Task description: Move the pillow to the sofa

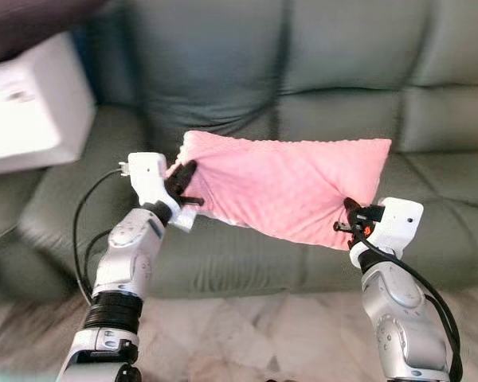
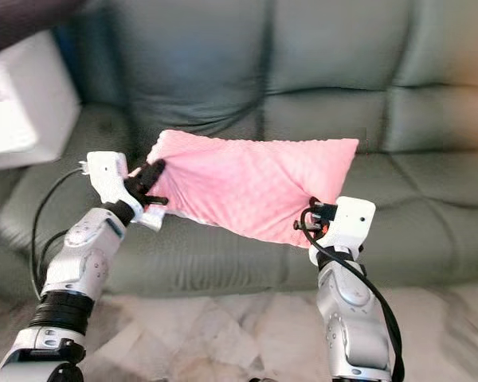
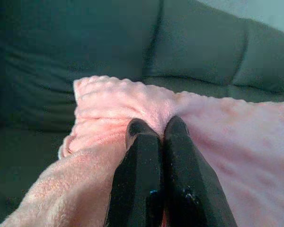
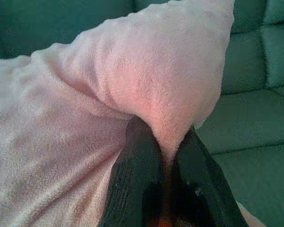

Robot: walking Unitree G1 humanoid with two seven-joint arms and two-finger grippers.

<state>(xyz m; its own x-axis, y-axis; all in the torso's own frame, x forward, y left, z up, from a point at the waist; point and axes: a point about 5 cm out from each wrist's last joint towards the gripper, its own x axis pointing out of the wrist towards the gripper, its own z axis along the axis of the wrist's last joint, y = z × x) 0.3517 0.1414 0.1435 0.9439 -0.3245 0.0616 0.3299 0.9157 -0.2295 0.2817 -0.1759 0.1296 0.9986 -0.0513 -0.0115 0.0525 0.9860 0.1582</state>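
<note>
One pink pillow (image 1: 291,187), one green sofa (image 1: 342,72), two hands.

Silver jointed arms, white wrist housings, black jaws, black cables

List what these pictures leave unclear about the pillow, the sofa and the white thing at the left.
- Pink pillow: its far face, turned from every camera.
- Sofa: seat strip behind the pillow is covered; its ends are cut off in the eye views.
- White object: blurred and cropped at the left edge; unidentifiable.
- Left gripper and right gripper: fingertips buried in fabric.
</note>
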